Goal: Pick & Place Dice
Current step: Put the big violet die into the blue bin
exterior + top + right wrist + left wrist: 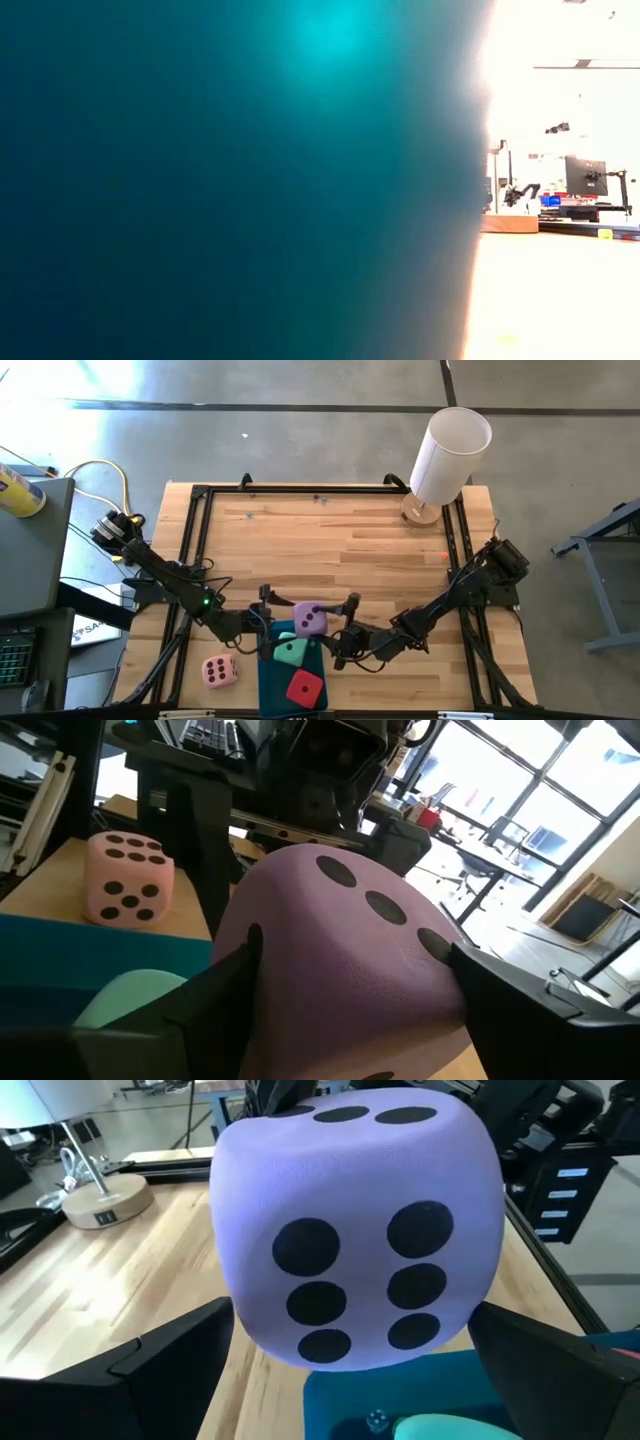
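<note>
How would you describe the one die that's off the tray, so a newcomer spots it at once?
Start at the flat teal rectangular tray at the wooden table's near edge. Just beside it, on the left arm's side, a pale pink foam die with dark pips sits alone on bare wood. The mint green, red and lilac dice are at the tray.

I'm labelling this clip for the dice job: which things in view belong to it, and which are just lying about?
Job things:
lilac purple foam die, gripped by the right gripper
mint green foam die
red foam die
pale pink foam die
flat teal tray
open left gripper

Lying about:
white cylindrical lamp
yellow can
</note>
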Controlling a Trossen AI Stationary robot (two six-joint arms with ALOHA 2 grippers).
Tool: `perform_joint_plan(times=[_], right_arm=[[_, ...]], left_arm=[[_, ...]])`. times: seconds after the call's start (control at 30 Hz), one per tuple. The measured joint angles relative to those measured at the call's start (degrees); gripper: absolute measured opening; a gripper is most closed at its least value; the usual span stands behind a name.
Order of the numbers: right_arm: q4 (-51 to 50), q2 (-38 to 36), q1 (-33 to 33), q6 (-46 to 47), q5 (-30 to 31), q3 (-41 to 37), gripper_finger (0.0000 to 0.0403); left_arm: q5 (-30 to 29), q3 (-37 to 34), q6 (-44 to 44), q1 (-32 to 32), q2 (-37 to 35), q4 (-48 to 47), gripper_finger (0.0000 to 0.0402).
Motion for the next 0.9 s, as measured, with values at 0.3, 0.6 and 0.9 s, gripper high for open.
perform_joint_plan(times=[0.3, 0.6, 0.9], right_arm=[[0.3, 0.0, -0.6, 0.2, 1.4, 0.0, 0.0288], [0.3, 0.0, -0.7, 0.6, 1.6, 0.0, 0.0288], [0.2, 0.0, -0.8, 0.6, 0.5, 0.0, 0.0288]], left_arm=[[-0.2, 0.0, -0.2, 0.1, 0.0, 1.2, 0.0393], [1.4, 0.0, -0.4, 0.3, 0.0, 2.5, 0.0393], [1.8, 0.0, -0.9, 0.5, 0.0, 2.5, 0.0389]])
